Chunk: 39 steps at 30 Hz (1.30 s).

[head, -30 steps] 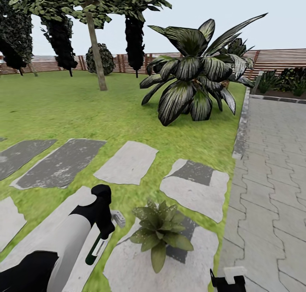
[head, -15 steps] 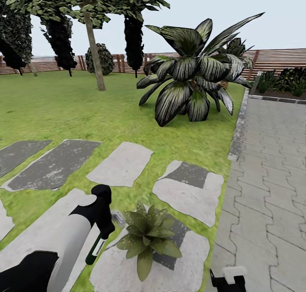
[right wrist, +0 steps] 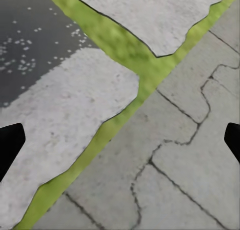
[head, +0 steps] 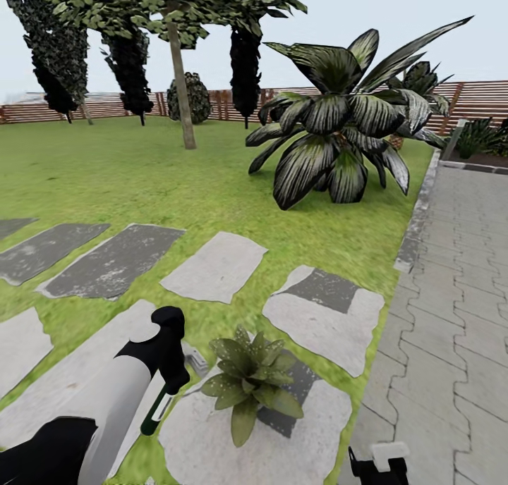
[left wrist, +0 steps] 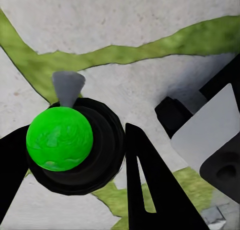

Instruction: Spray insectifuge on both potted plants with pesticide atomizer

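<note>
- The garden lawn (head: 141, 182) runs back to a wooden fence (head: 480, 97); a big striped palm (head: 339, 132) stands well clear of the work.
- Stepping stones (head: 212, 266) lie around one potted plant (head: 250, 383), its leaves carrying white specks (head: 261, 344).
- The left claw (head: 169, 372) grips the spray bottle (left wrist: 60, 140), nozzle (head: 194, 361) just beside the plant; I'd sweep slowly over the leaves.
- The right claw (head: 377, 464) looks spread wide and empty, clear of the spray line.
</note>
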### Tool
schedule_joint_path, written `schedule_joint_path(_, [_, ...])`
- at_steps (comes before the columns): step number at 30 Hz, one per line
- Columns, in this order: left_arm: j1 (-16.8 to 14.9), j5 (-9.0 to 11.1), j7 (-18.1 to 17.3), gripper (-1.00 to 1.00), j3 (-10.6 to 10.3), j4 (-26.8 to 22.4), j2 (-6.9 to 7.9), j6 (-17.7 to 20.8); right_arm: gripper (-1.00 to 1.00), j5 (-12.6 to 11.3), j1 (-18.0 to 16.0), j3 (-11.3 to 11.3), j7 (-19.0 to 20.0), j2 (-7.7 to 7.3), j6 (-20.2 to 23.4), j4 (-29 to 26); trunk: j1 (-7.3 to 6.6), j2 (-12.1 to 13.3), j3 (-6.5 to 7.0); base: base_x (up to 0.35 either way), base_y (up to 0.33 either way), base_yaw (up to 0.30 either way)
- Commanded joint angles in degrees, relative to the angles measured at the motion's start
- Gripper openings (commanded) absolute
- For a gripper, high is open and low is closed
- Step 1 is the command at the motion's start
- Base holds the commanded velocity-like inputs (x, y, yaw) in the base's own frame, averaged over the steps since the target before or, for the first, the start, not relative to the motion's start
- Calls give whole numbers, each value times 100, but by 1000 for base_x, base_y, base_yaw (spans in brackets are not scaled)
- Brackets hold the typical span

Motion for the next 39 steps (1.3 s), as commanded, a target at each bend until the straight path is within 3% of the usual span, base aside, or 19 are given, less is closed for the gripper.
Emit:
schedule_joint_path(1, [-3, -42, -52, -100, -6, -5, -1, 62, 100, -54, -1, 52, -15, -3, -15, 0, -1, -2, -5, -1, 0, 52])
schedule_joint_path(13, [-3, -32, -57, -100, 48, 0, 8, 63, 100, -54, -1, 51, -19, -63, -15, 0, -1, -2, -5, 79, -8, 4])
schedule_joint_path(25, [-3, 11, -59, -100, 23, 21, -1, 63, 100, -54, -1, 52, -19, -54, -15, 0, -1, -2, -5, 77, -237, 6])
schedule_joint_path(35, [-28, 6, -44, -100, 19, -16, 2, 83, 100, -54, -1, 52, -19, -45, -15, 0, -1, -2, -5, -4, -100, 226])
schedule_joint_path(39, [-89, -4, -40, -100, -1, -22, -1, 393, 100, -54, -1, 52, -19, -45, -15, 0, -1, -2, -5, 0, 0, 19])
